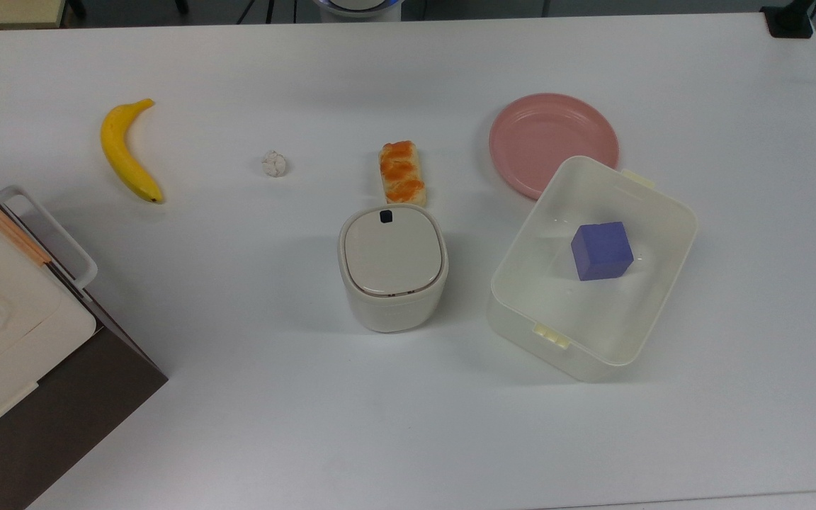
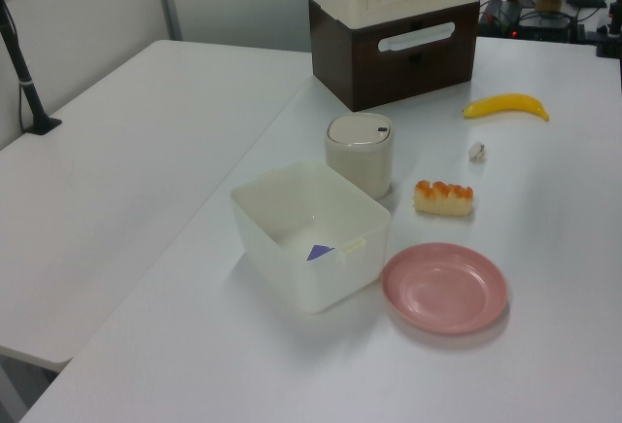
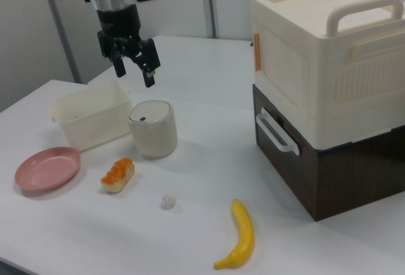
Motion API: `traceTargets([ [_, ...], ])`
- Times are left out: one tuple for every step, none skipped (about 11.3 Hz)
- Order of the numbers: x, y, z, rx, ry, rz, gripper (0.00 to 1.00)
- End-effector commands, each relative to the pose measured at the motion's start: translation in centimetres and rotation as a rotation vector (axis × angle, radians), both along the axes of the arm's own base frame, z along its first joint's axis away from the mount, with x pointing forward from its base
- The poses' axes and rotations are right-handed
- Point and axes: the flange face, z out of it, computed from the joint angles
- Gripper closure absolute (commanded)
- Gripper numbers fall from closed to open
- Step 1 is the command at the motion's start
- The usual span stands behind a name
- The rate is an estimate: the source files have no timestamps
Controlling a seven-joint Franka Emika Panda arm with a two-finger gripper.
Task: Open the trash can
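We see the trash can (image 1: 393, 269), a small cream-white rounded-square bin, standing upright mid-table, its flat beige lid (image 1: 392, 249) shut, a black button (image 1: 386, 217) at its rim.

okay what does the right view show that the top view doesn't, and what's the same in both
The right view has the arm's open black two-finger gripper above and behind the cream-white plastic trash can, lid closed. The top view looks into the translucent rectangular box at the purple cube. Both share the can, yellow banana, pink round plate, glazed bread piece and small crumpled white ball.
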Motion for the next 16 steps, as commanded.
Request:
traceTargets([
  [-0.05, -0.94, 0.14, 0.023, -0.018, -0.009, 0.0],
  [-0.05, -0.95, 0.14, 0.023, -0.019, -0.009, 0.0],
  [-0.05, -1.03, 0.15, 0.023, -0.02, -0.009, 0.0],
  [-0.02, -0.95, 0.17, 0.022, -0.022, -0.002, 0.0],
  [-0.03, -1.02, 0.17, 0.024, -0.022, -0.005, 0.0],
  [-0.03, -0.94, 0.15, 0.024, -0.02, -0.012, 0.0],
  [-0.08, -0.82, 0.17, 0.027, -0.016, -0.012, 0.0],
  [-0.21, -0.74, 0.23, 0.026, -0.01, -0.009, 0.0],
  [-0.37, -0.79, 0.18, 0.021, 0.004, -0.006, 0.0],
  [-0.36, -0.78, 0.18, 0.022, 0.003, -0.008, 0.0],
  [-0.41, -0.92, 0.16, 0.024, 0.005, -0.01, 0.0],
  [-0.4, -0.97, 0.18, 0.027, 0.003, -0.012, 0.0],
  [-0.47, -0.97, 0.24, 0.028, 0.003, -0.012, 0.0],
  [-0.47, -0.97, 0.31, 0.027, 0.001, -0.012, 0.0],
  [-0.39, -0.82, 0.16, 0.026, 0.004, -0.006, 0.0],
  [-0.48, -0.72, 0.07, 0.027, 0.015, -0.004, 0.0],
])
